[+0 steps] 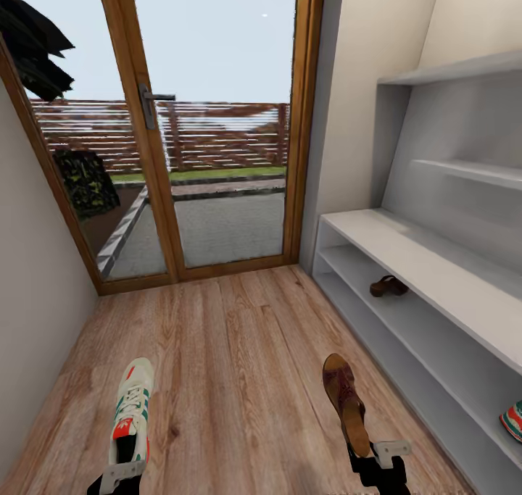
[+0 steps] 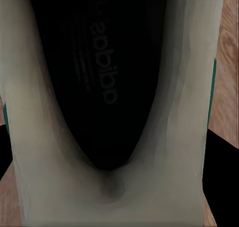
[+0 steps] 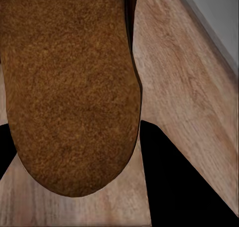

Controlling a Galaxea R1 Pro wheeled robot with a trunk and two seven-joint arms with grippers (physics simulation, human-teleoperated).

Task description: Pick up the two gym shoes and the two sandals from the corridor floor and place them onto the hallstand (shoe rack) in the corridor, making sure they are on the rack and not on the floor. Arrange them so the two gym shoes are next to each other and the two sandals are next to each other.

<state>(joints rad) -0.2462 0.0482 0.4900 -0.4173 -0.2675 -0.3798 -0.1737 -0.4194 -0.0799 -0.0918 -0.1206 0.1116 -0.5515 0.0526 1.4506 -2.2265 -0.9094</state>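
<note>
Holding gym shoe (image 1: 131, 411) by heel, left fingers (image 1: 118, 475) closed on it above corridor floor (image 1: 232, 379), toe toward glass door (image 1: 210, 118). Right fingers (image 1: 377, 457) clamped on sandal (image 1: 346, 401) at heel end, near hallstand (image 1: 435, 263). Second sandal (image 1: 388, 285) lies on upper open shelf. Second gym shoe (image 1: 512, 419) on same shelf, at picture edge, well apart from sandal.

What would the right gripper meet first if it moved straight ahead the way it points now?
Beyond the sandal the right gripper holds, probably bare corridor floor, then the glass door; depth is unclear.
</note>
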